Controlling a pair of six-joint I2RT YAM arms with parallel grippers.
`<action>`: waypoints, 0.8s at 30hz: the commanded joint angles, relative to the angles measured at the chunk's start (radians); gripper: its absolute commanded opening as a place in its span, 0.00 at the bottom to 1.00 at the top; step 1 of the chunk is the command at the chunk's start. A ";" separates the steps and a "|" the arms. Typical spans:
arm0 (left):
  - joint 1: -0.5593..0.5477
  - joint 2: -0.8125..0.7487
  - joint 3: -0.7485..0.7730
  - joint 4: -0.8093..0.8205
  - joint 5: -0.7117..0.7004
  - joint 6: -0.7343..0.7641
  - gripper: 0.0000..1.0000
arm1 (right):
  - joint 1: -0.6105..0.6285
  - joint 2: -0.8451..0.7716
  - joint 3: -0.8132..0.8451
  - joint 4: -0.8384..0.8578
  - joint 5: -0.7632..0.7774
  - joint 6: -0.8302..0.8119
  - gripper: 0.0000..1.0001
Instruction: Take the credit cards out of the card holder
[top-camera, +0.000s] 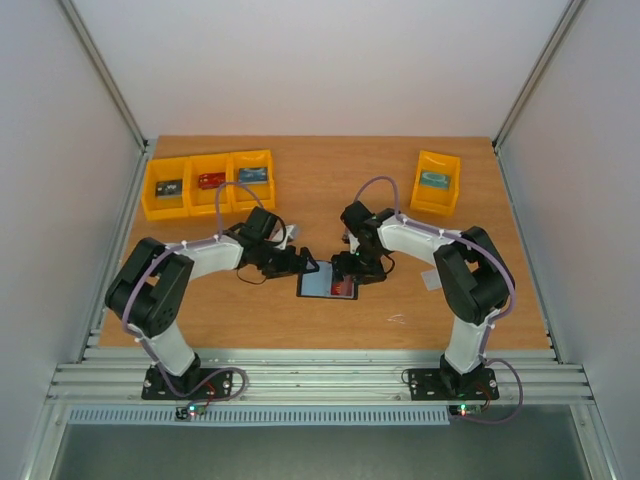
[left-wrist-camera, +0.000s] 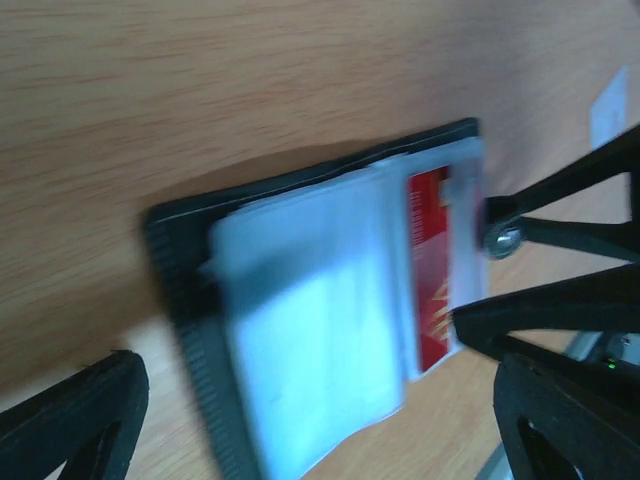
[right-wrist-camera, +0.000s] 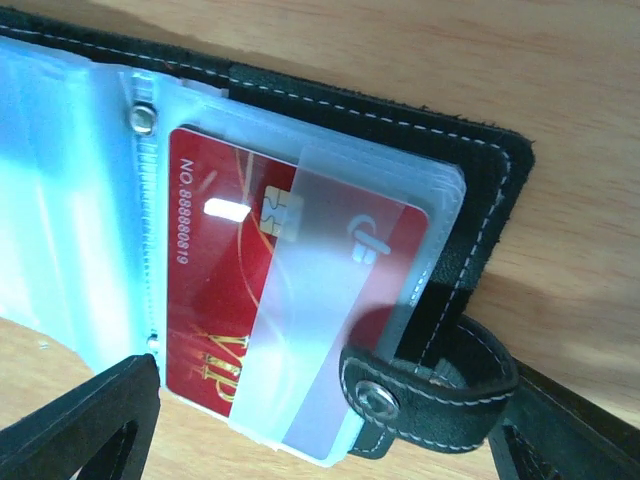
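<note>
The card holder (top-camera: 322, 283) lies open and flat on the wooden desk (top-camera: 400, 200), just below the centre of the overhead view, between the two arms. The left pincer (top-camera: 306, 266) is at the holder's upper left corner and the right pincer (top-camera: 352, 268) at its upper right edge; whether either touches it cannot be told. In the left wrist view the left pincer's fingers (left-wrist-camera: 75, 420) stand far apart at the lower corners of the frame with nothing clasped between them, and the holder's pale blue inside and black border fill the middle. The right pincer is likewise spread wide and grips nothing: its fingers (right-wrist-camera: 85, 425) sit at the lower corners of its wrist view, the holder beneath. The red card (right-wrist-camera: 225, 290) is tucked in a clear plastic sleeve (right-wrist-camera: 445, 200) on the holder's right half, and the black tab (right-wrist-camera: 430, 385) with its metal snap curls over the sleeve's lower right corner. Three yellow bins (top-camera: 211, 163) stand in a row at the upper left of the desk, a fourth bin (top-camera: 438, 159) at the upper right.
</note>
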 joint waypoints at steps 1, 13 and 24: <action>-0.039 0.087 -0.032 0.099 0.071 -0.026 0.95 | 0.008 0.037 -0.056 0.130 -0.141 0.041 0.88; -0.055 0.110 -0.051 0.307 0.164 -0.116 0.51 | 0.003 0.008 -0.051 0.159 -0.145 0.105 0.85; -0.050 0.018 0.122 -0.077 0.136 0.051 0.00 | -0.086 -0.246 -0.093 0.127 -0.152 -0.014 0.88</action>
